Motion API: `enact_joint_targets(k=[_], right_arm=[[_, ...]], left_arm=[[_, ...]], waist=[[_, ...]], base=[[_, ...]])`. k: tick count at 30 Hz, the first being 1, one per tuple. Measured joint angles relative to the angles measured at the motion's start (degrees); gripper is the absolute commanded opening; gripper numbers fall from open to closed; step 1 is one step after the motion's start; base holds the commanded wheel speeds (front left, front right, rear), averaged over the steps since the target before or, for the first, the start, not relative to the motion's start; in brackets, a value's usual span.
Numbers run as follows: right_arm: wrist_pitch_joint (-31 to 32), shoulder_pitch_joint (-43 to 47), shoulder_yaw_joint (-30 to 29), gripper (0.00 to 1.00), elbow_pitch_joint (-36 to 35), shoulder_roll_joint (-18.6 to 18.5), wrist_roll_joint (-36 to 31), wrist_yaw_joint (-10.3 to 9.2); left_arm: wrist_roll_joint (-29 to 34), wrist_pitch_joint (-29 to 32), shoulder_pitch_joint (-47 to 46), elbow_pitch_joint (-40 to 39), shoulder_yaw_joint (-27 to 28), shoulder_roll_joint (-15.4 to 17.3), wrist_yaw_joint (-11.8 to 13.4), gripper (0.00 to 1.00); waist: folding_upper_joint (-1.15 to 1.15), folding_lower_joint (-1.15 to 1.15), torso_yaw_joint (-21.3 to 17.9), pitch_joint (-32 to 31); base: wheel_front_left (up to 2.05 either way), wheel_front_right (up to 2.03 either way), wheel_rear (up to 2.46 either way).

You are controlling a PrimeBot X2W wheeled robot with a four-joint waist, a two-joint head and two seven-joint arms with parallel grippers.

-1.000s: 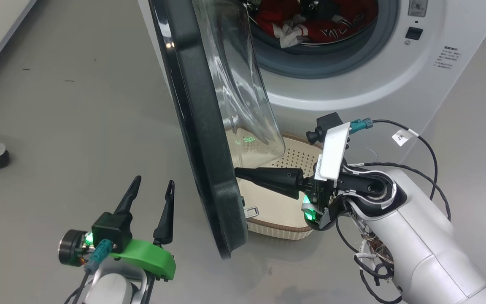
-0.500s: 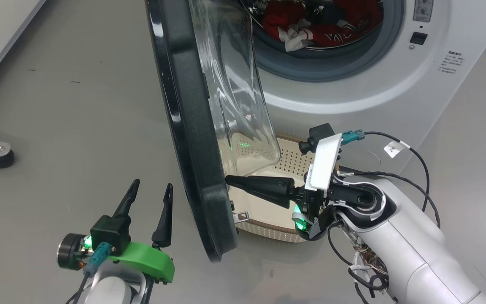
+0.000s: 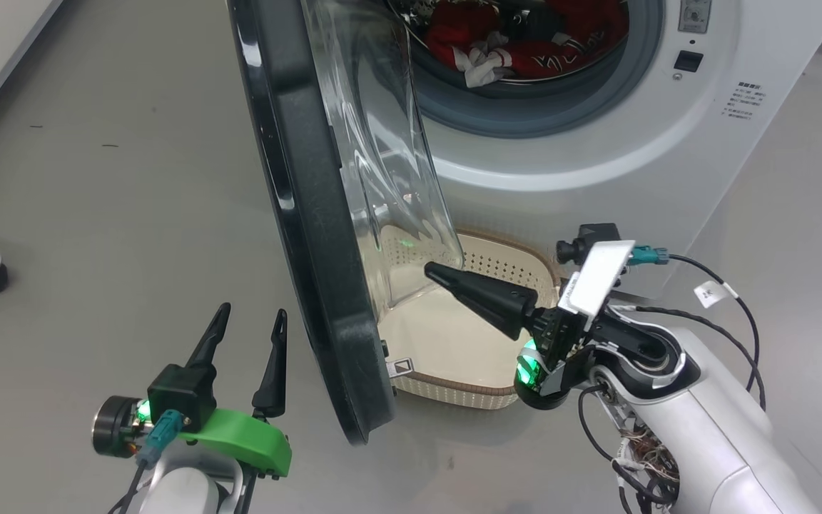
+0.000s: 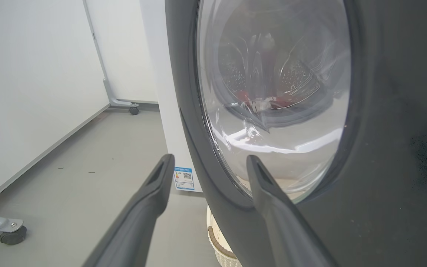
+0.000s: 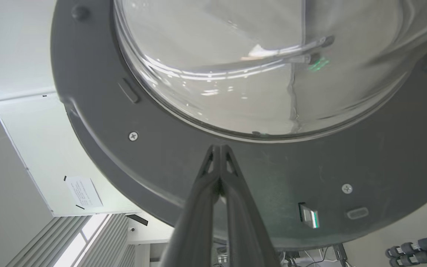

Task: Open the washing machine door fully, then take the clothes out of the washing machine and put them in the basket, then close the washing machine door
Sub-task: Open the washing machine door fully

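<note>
**Door swung out, laundry in the drum**

The washing machine door (image 3: 311, 235), a wide glossy black rim around a bulging clear glass bowl, stands edge-on, swung out from the white washing machine (image 3: 596, 164). Red clothes (image 3: 525, 36) with white trim lie inside the grey drum ring. The cream perforated basket (image 3: 454, 389) sits on the floor below the opening. The right gripper (image 3: 432, 271), fingers pressed together and empty, points at the door's inner face. The left gripper (image 3: 252, 310), fingers spread and empty, is at the door's outer side.
</note>
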Motion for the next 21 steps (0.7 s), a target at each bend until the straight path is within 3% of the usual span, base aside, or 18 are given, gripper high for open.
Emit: enact_joint_targets(k=[1,2,3,14,21], right_arm=[[-0.6,0.47,-0.82,0.29,-0.25,-0.03,-0.07,0.0],[-0.97,0.94,-1.4,0.45,-0.37,-0.04,-0.32,0.0],[-1.42,1.55,-1.87,1.0,-0.55,-0.01,-0.31,0.0],[-11.24,9.2,-7.34,1.0,-2.25,-1.8,-6.78,0.0],[-22.53,12.5,-10.21,1.0,-2.9,-4.89,-18.92,0.0]], left_arm=[[-0.02,0.0,0.01,0.0,0.09,0.0,0.01,1.0],[-0.03,0.0,0.03,0.0,0.31,-0.01,0.1,1.0],[-0.03,0.0,0.13,-0.01,0.65,-0.01,0.25,1.0],[-0.03,0.0,0.86,0.16,0.99,0.01,0.25,1.0],[-0.03,0.0,0.87,0.22,1.05,0.01,0.25,1.0]], waist=[[0.0,0.0,-0.12,-0.02],[0.0,0.0,-0.25,-0.07],[0.0,0.0,-0.42,-0.15],[0.0,0.0,-1.74,-0.49],[0.0,0.0,-2.04,-0.54]], base=[[0.0,0.0,0.0],[0.0,0.0,0.0],[0.0,0.0,0.0],[0.0,0.0,0.0],[0.0,0.0,0.0]])
